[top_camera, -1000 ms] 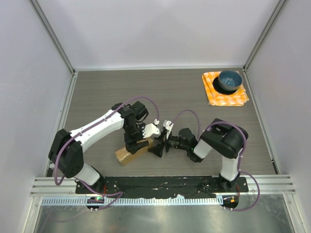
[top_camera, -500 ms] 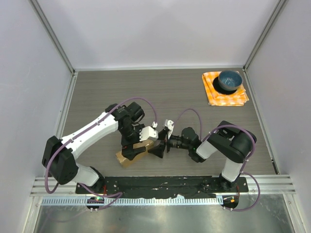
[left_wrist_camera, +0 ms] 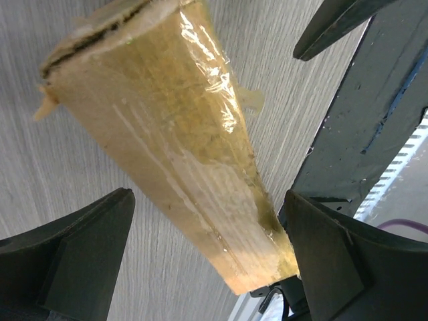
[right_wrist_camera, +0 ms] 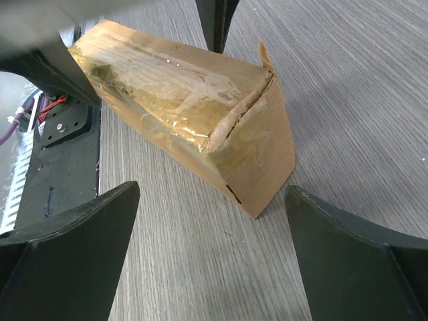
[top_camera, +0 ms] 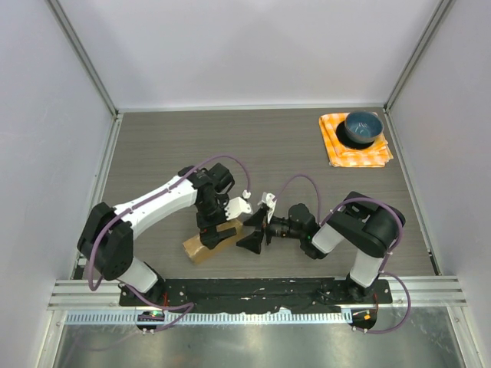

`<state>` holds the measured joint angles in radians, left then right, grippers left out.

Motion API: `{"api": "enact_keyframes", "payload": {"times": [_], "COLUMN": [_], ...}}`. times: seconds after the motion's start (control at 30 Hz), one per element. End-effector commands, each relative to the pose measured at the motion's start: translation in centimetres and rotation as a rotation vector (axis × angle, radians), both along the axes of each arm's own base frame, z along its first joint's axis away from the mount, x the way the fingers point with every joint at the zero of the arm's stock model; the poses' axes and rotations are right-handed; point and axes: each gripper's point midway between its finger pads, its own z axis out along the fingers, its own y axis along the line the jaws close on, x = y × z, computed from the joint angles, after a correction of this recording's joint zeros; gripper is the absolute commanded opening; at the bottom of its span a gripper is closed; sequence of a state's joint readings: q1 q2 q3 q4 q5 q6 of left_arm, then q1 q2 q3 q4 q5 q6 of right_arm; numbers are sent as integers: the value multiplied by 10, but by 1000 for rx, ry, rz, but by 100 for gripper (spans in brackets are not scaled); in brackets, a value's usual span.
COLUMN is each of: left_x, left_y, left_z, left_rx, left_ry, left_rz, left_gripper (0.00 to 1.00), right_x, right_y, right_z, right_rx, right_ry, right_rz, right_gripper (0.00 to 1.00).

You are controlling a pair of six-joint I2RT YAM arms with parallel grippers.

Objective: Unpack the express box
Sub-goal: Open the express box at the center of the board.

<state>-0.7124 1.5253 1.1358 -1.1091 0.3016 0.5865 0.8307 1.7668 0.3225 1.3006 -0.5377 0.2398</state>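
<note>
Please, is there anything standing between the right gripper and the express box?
Nothing visible does. Only bare table lies between the open right gripper and the near end of the express box. The left gripper straddles the box farther back, outside that path.

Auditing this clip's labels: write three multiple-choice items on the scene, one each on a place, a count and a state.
1. Where is the blue bowl? A near left. B far right, on the orange checked cloth. C centre front.
2. How many cardboard boxes are in view? A three. B two. C one.
3. The left gripper is: A open, astride the express box. B shut on it. C shut, empty.
Answers: 1 B, the top view shows it there. 2 C, only the express box shows. 3 A, its wrist view shows gaps either side of the box.
</note>
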Motion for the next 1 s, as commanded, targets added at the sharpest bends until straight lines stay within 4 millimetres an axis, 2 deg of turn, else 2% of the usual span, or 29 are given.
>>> {"api": "enact_keyframes", "payload": {"times": [0.0,0.07,0.17,0.27,0.4,0.47,0.6,0.77,0.8,0.97], "left_x": [-2,-6,-8,-8,-9,-9,-10,-13,-12,-10], "left_y": [2,6,12,13,15,16,20,20,19,20], "left_z": [-14,-20,-22,-11,5,11,11,4,1,-6], "left_rx": [2,14,15,-13,-58,-76,-72,-62,-60,-52], "left_ry": [5,16,2,-36,-90,-122,-131,-105,-106,-108], "left_rz": [-34,-53,-94,-149,-225,-253,-267,-255,-254,-254], "left_gripper": [100,100,93,84,67,64,53,55,60,70], "right_x": [4,2,1,0,1,0,1,-1,-2,-2], "right_y": [6,5,6,7,8,8,7,9,8,7], "right_z": [90,92,92,90,88,87,84,78,80,77], "right_rx": [285,286,274,264,258,255,249,249,258,266], "right_ry": [-250,-252,-256,-254,-256,-255,-249,-231,-234,-235], "right_rz": [10,14,24,38,40,40,37,46,52,43], "right_gripper": [96,96,96,96,96,96,96,96,96,96]}}
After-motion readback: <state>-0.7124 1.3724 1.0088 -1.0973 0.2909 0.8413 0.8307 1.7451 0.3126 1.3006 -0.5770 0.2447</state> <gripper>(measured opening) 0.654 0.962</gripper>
